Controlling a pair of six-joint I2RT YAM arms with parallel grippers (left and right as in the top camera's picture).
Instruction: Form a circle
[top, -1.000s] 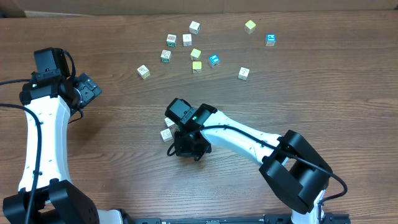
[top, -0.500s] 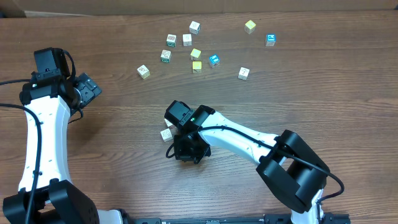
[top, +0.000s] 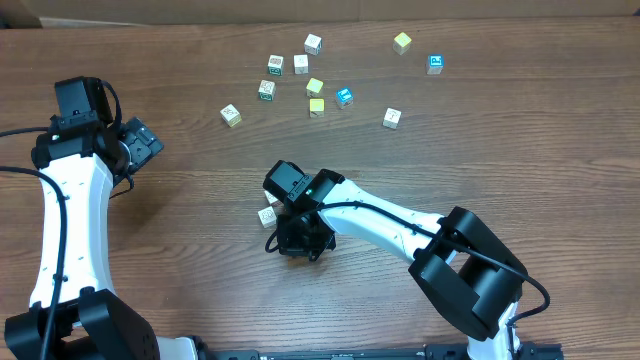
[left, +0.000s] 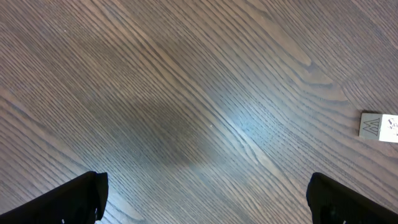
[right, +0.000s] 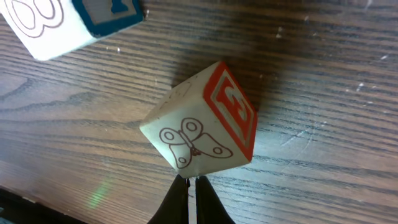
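Near the middle of the brown wooden table (top: 520, 150), a white red-faced wooden cube (right: 199, 134) is touched by the right gripper (right: 193, 186), jaws together, so a push far towards the circle of small whitish cubes (top: 301, 63) seems called for, while the left gripper (top: 140, 145) is held with jaws spread

From above, 13 small cubes (top: 392, 118) are lying on the table (top: 520, 150), and 2 robot arms (top: 70, 210) are reaching over it.

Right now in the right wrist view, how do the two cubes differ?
The red-faced cube shows a butterfly drawing and sits whole by the shut right gripper. The blue-faced cube is cropped by the frame, farther away. Both are whitish printed cubes on the table.
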